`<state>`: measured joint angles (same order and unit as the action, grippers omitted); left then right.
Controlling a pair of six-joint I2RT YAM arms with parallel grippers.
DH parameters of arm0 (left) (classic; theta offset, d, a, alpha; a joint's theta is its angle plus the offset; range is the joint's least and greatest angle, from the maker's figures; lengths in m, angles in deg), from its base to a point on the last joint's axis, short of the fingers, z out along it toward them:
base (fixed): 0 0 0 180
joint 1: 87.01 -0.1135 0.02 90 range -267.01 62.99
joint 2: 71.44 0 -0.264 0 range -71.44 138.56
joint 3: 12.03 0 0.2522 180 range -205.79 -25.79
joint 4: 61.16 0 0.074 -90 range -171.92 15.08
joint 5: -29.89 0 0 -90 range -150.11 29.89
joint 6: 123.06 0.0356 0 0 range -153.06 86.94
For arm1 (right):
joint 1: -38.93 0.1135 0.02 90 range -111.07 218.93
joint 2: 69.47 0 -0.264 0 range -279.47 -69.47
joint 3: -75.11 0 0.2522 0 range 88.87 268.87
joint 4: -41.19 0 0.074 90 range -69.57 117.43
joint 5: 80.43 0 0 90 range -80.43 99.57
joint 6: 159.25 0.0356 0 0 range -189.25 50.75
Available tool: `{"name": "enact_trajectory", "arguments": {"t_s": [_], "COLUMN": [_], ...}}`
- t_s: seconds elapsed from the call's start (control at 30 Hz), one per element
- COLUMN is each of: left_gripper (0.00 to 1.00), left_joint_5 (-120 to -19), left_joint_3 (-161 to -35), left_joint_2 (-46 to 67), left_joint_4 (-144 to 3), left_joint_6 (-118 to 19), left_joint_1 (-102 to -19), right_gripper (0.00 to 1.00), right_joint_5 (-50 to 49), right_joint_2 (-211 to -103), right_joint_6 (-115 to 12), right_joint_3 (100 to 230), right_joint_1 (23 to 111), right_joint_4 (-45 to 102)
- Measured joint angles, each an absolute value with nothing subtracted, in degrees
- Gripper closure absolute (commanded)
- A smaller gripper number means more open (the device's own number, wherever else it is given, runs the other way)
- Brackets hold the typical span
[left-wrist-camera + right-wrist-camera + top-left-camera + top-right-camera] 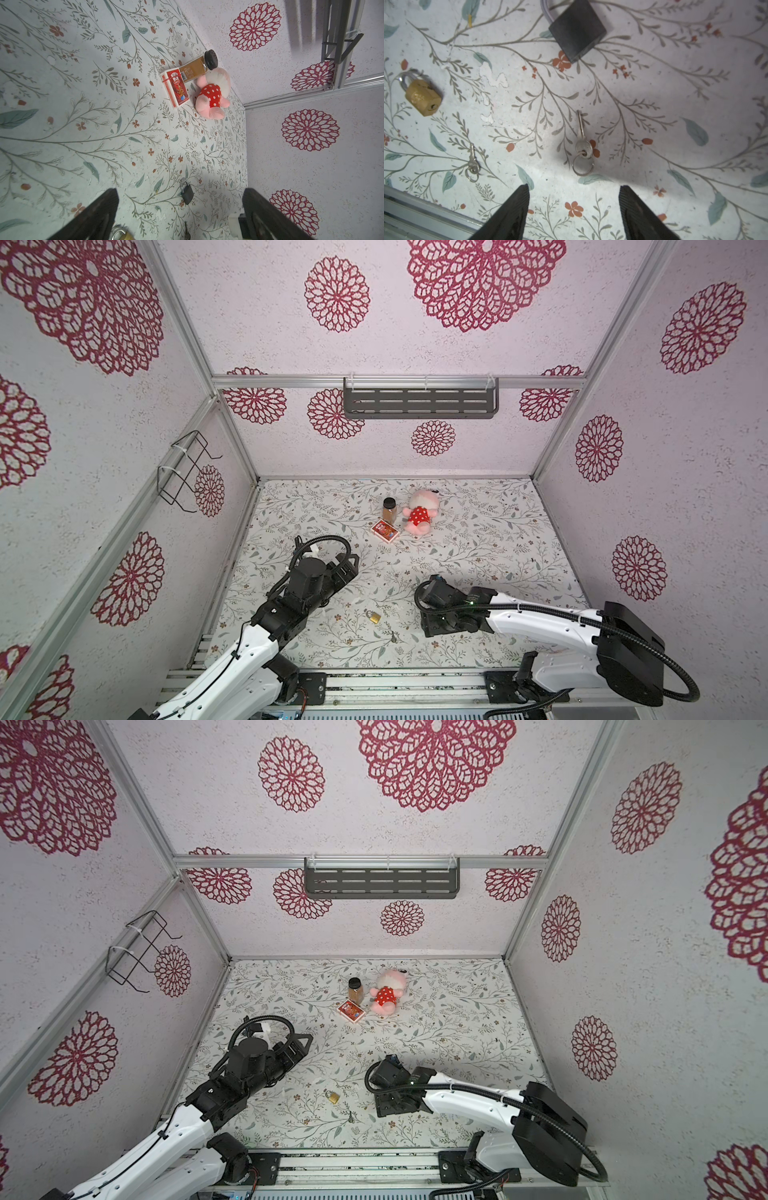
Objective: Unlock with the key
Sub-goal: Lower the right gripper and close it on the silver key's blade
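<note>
**Right fingers parted over a ringed key; left fingers spread wide and empty**

The right fingers stand apart with nothing between them, their tips low over the floral desk. Just ahead of the tips, in line with the gap, the larger key lies flat on the desk. Its blade points away from the fingers and its split ring lies toward them, and it touches neither finger. Farther ahead on the same line lies the dark padlock, flat, with its shackle partly cut off by the frame edge.

Off to the outer side of one right finger, well apart from the larger key, a smaller key lies on its own ring. Beyond it is the brass padlock, lying on its side with the keyhole end turned toward the fingers. In both top views the right fingers are hidden beneath their own wrist.

The left fingers are spread as wide as they go, hold nothing and hang above the desk. Well beyond their tips, a red card box, a brown spice jar with a black cap and a pink plush toy in a red dotted dress sit close together near the back wall.
</note>
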<state>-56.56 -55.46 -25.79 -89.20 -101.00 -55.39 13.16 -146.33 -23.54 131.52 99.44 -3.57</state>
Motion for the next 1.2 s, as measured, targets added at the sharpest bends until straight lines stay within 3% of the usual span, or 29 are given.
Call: {"name": "enact_trajectory", "arguments": {"t_s": [0.6, 1.2], "left_gripper": [0.03, 0.03], "left_joint_5": [-57.7, -60.1], "left_joint_3": [-55.0, -55.0], "left_joint_2": [-26.0, -22.7], "left_joint_4": [-89.2, -87.7], "left_joint_6": [-102.7, -102.4], "left_joint_1": [-55.4, -55.3], "right_gripper": [0.5, 0.69], "right_joint_5": [14.5, 15.4], "right_joint_2": [-155.4, -156.1], "right_joint_6": [-34.3, -35.5], "right_joint_3": [135.3, 135.0], "right_joint_1": [99.5, 99.2], "right_joint_4": [-6.0, -5.9]}}
